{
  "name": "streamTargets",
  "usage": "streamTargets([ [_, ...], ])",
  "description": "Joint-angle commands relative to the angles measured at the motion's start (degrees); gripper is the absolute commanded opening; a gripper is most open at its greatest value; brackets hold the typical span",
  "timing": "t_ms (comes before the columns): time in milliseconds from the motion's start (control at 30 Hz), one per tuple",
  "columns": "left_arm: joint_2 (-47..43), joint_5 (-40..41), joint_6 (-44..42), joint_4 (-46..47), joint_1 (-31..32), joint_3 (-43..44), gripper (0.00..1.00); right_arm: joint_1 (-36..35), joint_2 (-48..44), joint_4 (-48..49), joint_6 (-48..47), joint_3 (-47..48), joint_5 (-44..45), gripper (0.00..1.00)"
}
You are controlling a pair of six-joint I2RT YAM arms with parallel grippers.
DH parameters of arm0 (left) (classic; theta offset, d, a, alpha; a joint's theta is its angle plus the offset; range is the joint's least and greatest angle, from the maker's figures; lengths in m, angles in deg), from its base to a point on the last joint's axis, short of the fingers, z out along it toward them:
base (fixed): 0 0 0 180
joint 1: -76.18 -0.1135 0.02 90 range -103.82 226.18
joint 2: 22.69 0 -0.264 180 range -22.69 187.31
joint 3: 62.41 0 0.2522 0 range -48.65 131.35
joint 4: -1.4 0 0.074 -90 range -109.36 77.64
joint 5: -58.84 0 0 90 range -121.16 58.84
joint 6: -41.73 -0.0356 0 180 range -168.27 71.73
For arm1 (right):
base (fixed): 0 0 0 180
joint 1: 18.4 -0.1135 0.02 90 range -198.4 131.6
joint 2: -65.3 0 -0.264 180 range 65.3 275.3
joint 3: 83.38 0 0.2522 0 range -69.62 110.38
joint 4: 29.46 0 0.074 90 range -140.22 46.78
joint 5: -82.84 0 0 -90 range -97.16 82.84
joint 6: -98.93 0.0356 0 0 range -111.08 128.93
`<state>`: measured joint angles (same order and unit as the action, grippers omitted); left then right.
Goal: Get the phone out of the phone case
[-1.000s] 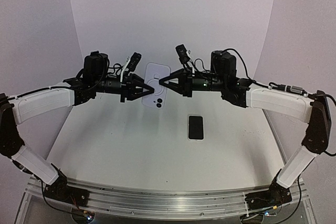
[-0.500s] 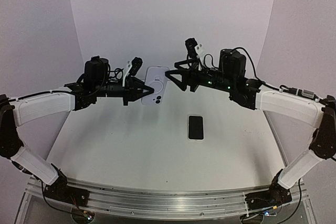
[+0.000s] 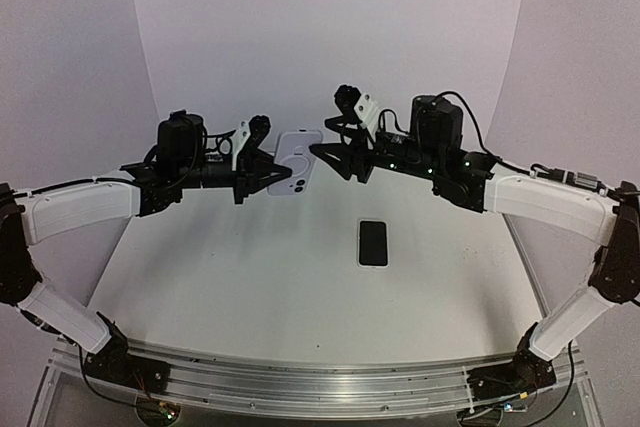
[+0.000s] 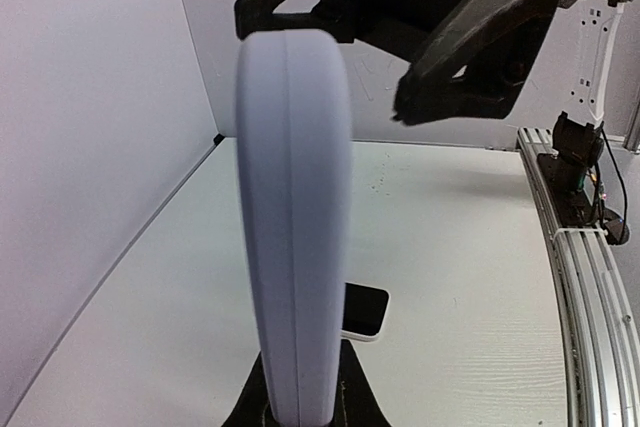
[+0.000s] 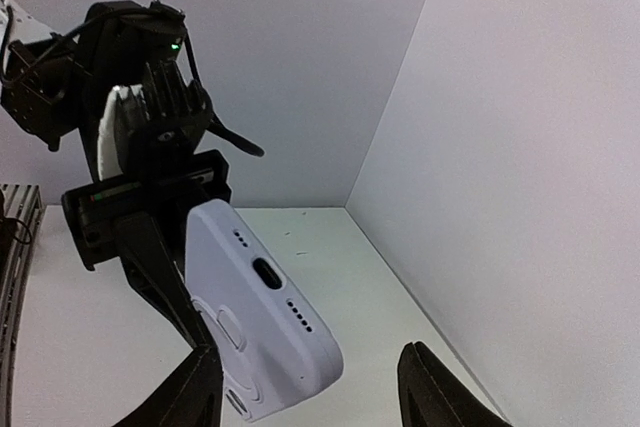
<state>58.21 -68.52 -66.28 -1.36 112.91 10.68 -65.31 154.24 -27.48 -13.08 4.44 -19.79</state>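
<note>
The left end effector (image 3: 258,169) is clamped on one long side of the pale lilac case (image 3: 293,159) and holds it up in the air, well clear of the white counter (image 3: 250,277). The case stands on end with its back, ring mark and camera corner turned toward the overhead camera. Held this way it probably gives the other arm free edges to work on, with nothing underneath to get in the way. From the case, the holding end effector sits at 9 o'clock. The right end effector (image 3: 326,155) sits at 3 o'clock, just beside the case's far long edge. Its jaws stand apart and grip nothing. In its own wrist view, the case end with the charging slot and speaker holes lies between the two fingers (image 5: 200,387). I cannot tell whether either finger touches it. A dark-faced phone (image 3: 373,242) with a light rim lies flat on the counter, screen up, at about 5 o'clock from the raised case and well apart from both end effectors. That looks like the phone already freed. These views do not show the inside of the case, so I cannot confirm that it is empty.
</note>
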Motion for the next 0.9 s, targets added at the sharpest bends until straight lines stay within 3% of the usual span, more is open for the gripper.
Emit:
streamTargets([
  [0,-3.62,-0.89,-1.51,5.32,0.26,0.71,0.00,0.05,1.31,0.71,-2.54,3.31,-0.20,0.49],
  [133,-3.25,-0.45,-1.10,4.94,0.64,1.30,0.00,-0.20,1.76,2.30,-1.84,3.45,-0.81,0.36],
  [367,-2.69,2.34,-0.56,3.69,1.59,2.43,0.00,-1.08,2.55,3.15,-1.29,3.44,-0.52,0.21],
  [600,-0.08,14.11,18.25,-1.46,1.59,9.40,0.00,-4.47,4.78,3.33,-2.74,3.56,9.14,0.04],
  [733,0.25,15.40,29.00,-3.84,1.59,11.36,0.00,-8.54,8.14,4.87,-5.61,4.20,16.31,0.01],
  [867,0.83,17.06,32.53,-4.13,1.58,12.90,0.00,-11.74,10.43,5.31,-7.23,4.50,17.08,0.00],
])
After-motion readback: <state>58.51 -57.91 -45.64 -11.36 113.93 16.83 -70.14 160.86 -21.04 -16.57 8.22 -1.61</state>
